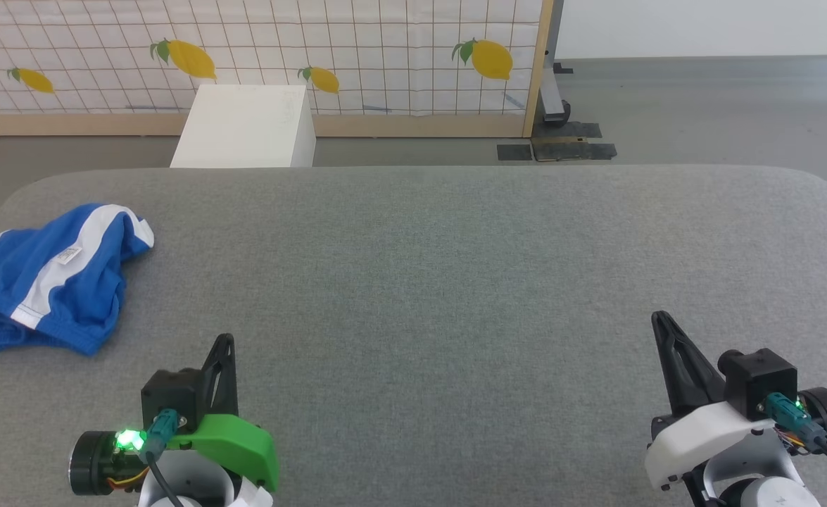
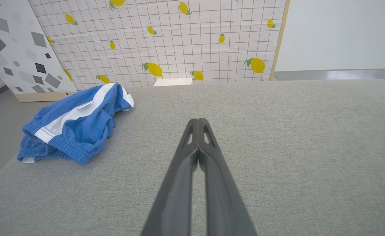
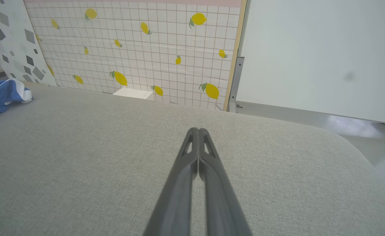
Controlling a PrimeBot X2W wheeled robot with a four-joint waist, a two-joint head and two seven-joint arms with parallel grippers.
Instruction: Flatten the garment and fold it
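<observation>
The garment (image 1: 54, 278), soft bright blue shorts with a white side stripe, elastic waistband and small white label, lies crumpled at the left edge of the grey fabric-covered counter (image 1: 413, 282). Over the counter's near side, the left tool (image 1: 226, 341) and right tool (image 1: 659, 318) are both closed, empty. Behind the counter stand a white box (image 1: 248, 127) and a lemon-printed grid panel (image 1: 385, 56) on grey floor (image 1: 702, 113).
</observation>
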